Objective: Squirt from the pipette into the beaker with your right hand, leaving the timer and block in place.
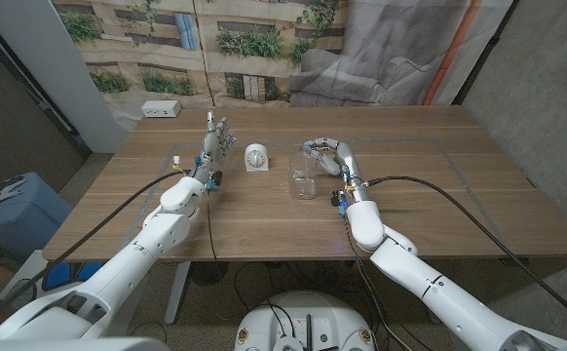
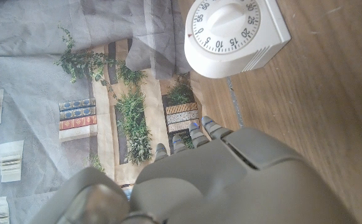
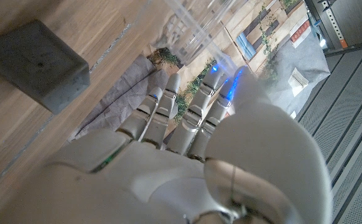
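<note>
A clear beaker (image 1: 302, 180) stands at the table's middle, and its clear wall (image 3: 196, 25) also shows past my right hand's fingers. My right hand (image 1: 326, 155) hovers just behind and above the beaker, its fingers (image 3: 168, 112) curled toward a small pale pipette (image 1: 309, 146), which it grips; most of the pipette is hidden by the fingers. To the left of the beaker sits the white round timer (image 1: 255, 156), whose dial (image 2: 231, 31) lies close ahead of my left hand. A grey block (image 3: 38, 62) lies on the wood near my right hand. My left hand (image 1: 216, 143) stands left of the timer, fingers up and apart, holding nothing.
A white box (image 1: 161, 108) sits at the table's far left corner. Black cables run along both arms over the near table edge. A printed backdrop hangs behind the table (image 1: 439, 175), and bare wood spreads to the right of my right arm.
</note>
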